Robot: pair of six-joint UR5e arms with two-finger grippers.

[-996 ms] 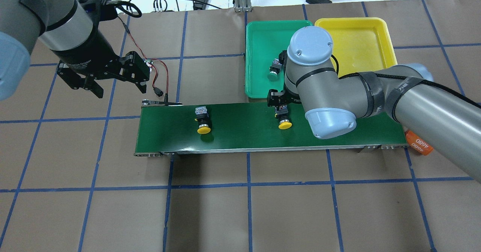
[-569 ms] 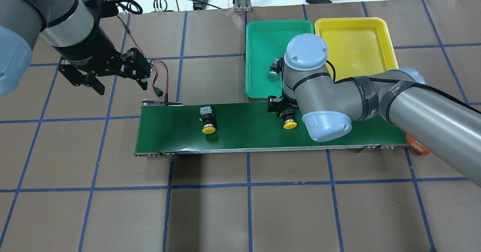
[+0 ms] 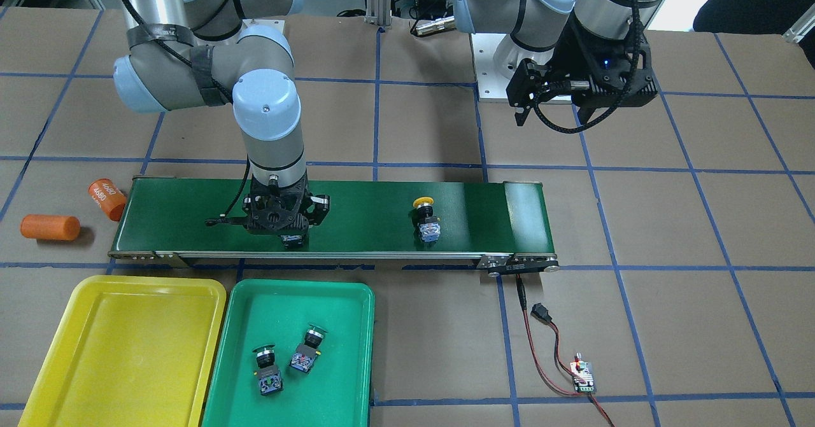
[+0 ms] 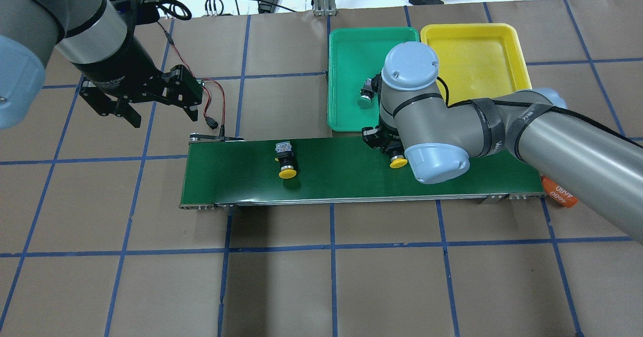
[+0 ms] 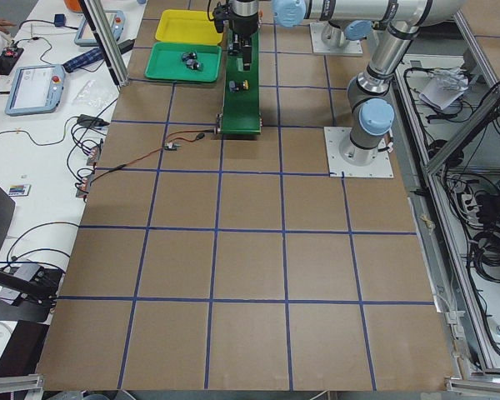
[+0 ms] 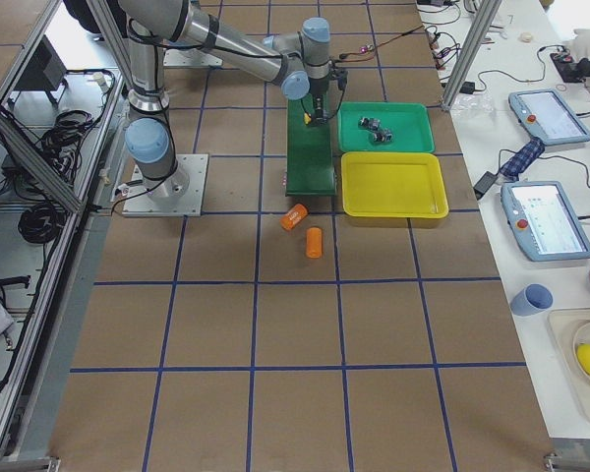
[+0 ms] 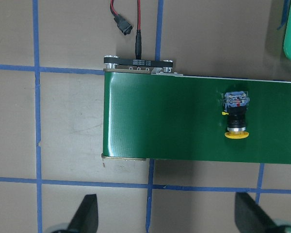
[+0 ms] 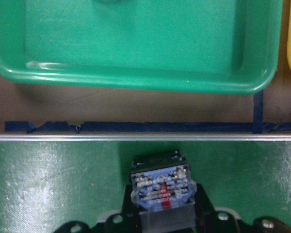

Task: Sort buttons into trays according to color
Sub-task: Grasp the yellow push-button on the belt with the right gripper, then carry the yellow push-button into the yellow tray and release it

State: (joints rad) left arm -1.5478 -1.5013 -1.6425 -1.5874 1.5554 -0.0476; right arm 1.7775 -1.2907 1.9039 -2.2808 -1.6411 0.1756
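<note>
Overhead exterior view: we see a long dark-green conveyor belt [image 4: 341, 181] lying across the brown-papered tabletop [image 4: 321, 282]. A shallow green plastic tray [image 4: 346, 50] and a shallow yellow plastic tray [image 4: 477, 61] sit side by side just beyond it.

The right end effector [image 3: 288, 228] is down on the belt, near the green tray. A first yellow-capped push-button [image 4: 398, 162] lies on its side there, with its cap pointing toward the robot. In the right wrist-mounted view its blue-grey contact block sits between the fingers, which press against both sides of the black body. We therefore read the right end effector as clamped on the first yellow-capped push-button.

A second yellow-capped push-button [image 4: 287, 165] lies loose on the belt, well apart toward the left end, with its cap also toward the robot.

In the green tray we find one green-capped push-button [image 3: 268, 371] and another green-capped push-button [image 3: 307, 350], both on their sides and near each other.

The left end effector [image 4: 163, 115] hovers over the tabletop off the belt's left end. The left wrist-mounted view shows its fingers spread wide apart.

A small circuit board with red-black wires [image 3: 582, 376] lies on the tabletop near that end of the belt. By the belt's other end we see one orange cylinder [image 3: 107, 199] touching the belt's corner and a second orange cylinder [image 3: 49, 227] just beside it.
</note>
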